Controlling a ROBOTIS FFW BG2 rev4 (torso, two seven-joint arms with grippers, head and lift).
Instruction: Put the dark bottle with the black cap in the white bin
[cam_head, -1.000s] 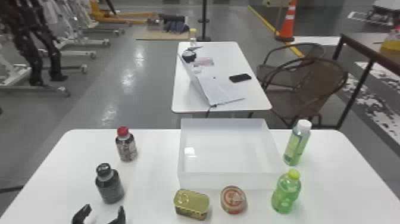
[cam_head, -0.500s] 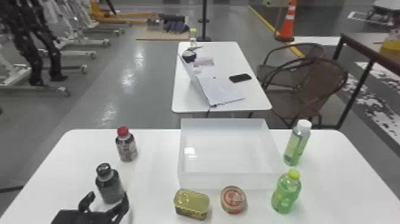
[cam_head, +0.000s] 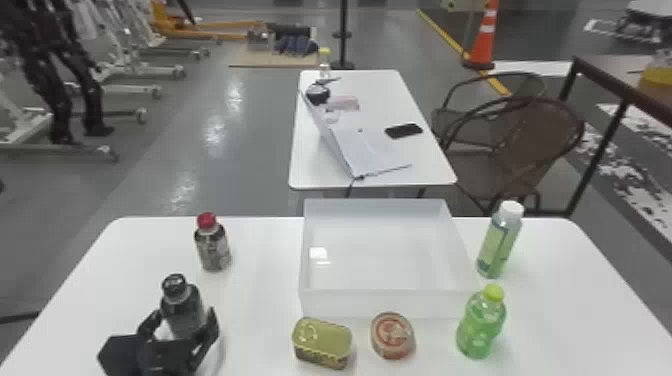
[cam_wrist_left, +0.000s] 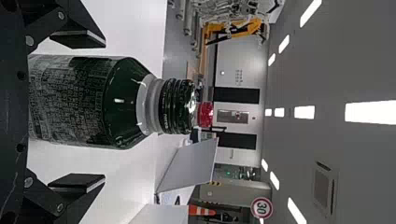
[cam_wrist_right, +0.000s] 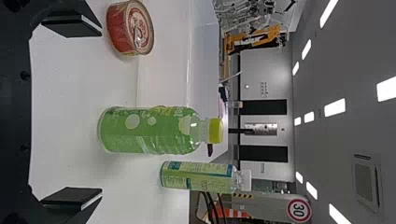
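Note:
In the head view my left gripper (cam_head: 181, 327) is at the near left of the table, open, one finger on each side of the dark bottle (cam_head: 182, 312). The bottle stands upright under its black cap (cam_head: 174, 285). In the left wrist view the dark bottle (cam_wrist_left: 88, 100) lies between the spread fingers of my left gripper (cam_wrist_left: 77, 112), with a gap on both sides. The white bin (cam_head: 385, 303) stands at the table's middle, right of the bottle. My right gripper (cam_wrist_right: 72, 114) is open in the right wrist view, nothing between its fingertips.
A red-capped bottle (cam_head: 213, 247) stands behind the dark one. Near the bin's front are a gold tin (cam_head: 321, 342) and a round can (cam_head: 392, 335). A green bottle (cam_head: 481, 324) and a white-capped bottle (cam_head: 499, 242) stand at the right.
My left gripper has moved forward from the table's near edge, so its open fingers now flank the dark bottle. The bottle and the other items have stayed put.

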